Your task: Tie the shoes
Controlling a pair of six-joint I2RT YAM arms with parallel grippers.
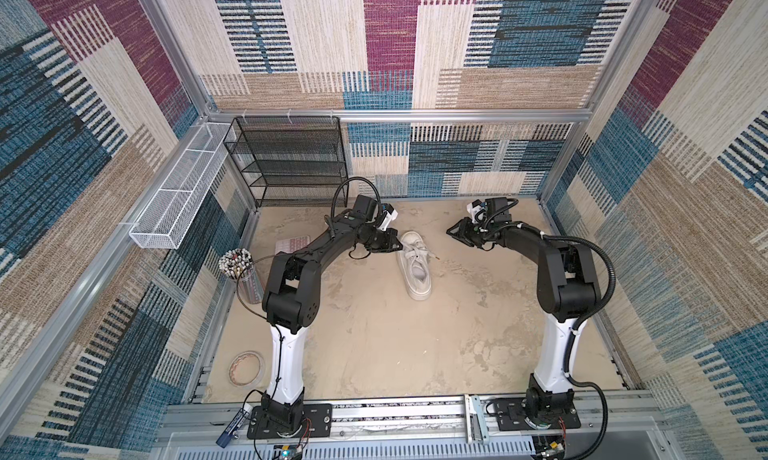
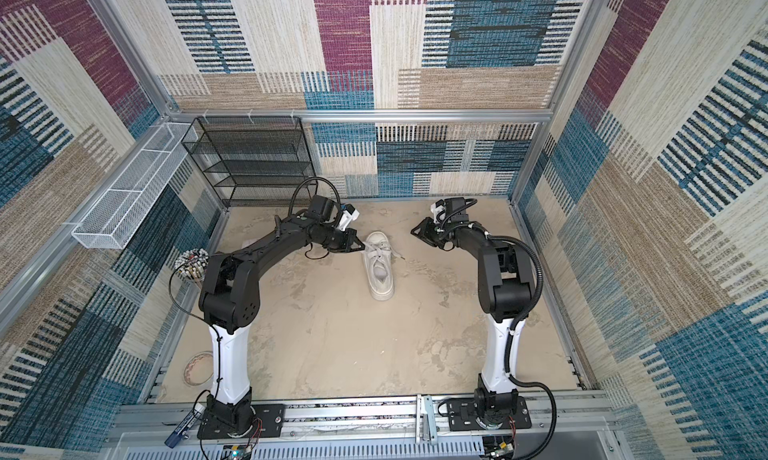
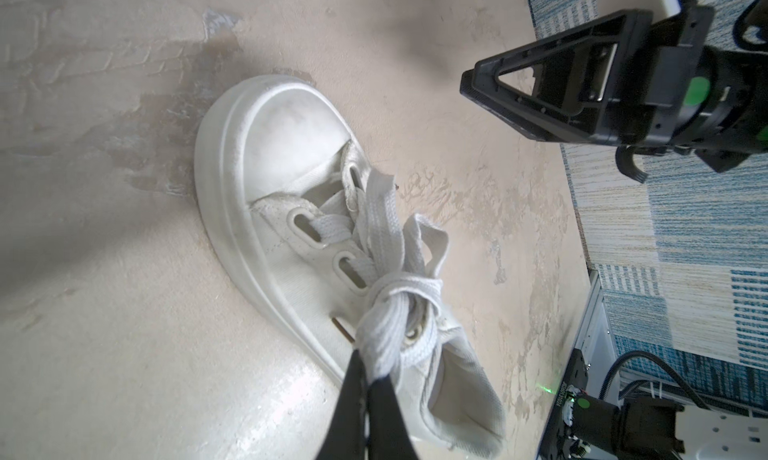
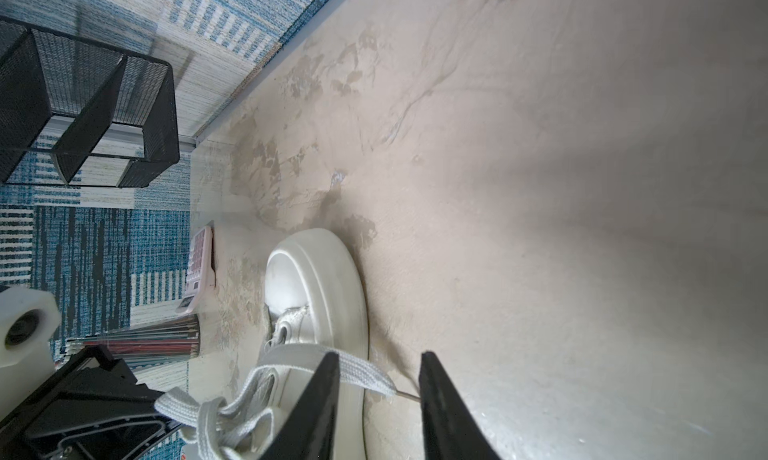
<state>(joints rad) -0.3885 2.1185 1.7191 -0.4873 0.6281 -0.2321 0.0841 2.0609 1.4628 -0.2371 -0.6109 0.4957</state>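
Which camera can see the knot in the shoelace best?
The left wrist view: the knot sits close up and sharp, with the left end effector shut on a lace. In both top views it is a tiny tangle on the shoe. The right wrist view shows it smaller, near the picture's edge.

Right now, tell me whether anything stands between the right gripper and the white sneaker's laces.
Nothing visible does. In both top views only bare tabletop separates the open right gripper from the white sneaker. The left gripper, shut on a lace loop, is on the sneaker's other side.
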